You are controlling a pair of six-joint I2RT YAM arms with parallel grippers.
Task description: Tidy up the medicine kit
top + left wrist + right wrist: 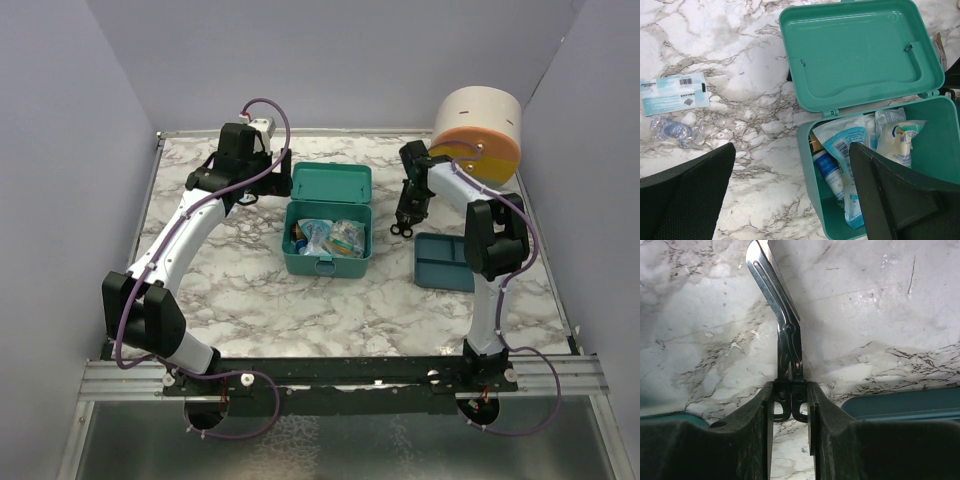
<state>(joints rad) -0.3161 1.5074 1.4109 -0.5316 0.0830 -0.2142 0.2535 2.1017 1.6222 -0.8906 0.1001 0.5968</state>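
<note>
Medicine kit [350, 266], centre frame: likely rigid, light, slick plastic; take by side wall; left gripper [790, 192] agape, right gripper [790, 405] clamping scissors [782, 315].

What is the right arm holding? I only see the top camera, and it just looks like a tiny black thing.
Observer: Metal scissors; the right wrist camera shows the right gripper shut on their handles.
Operator: Are the blades open?
Observer: No, they are closed together and bent to one side.
Operator: Is anything hiding near the medicine kit?
Observer: Yes. The left wrist camera shows a blue-and-white packet and a clear wrapped item on the table beside it.
</note>
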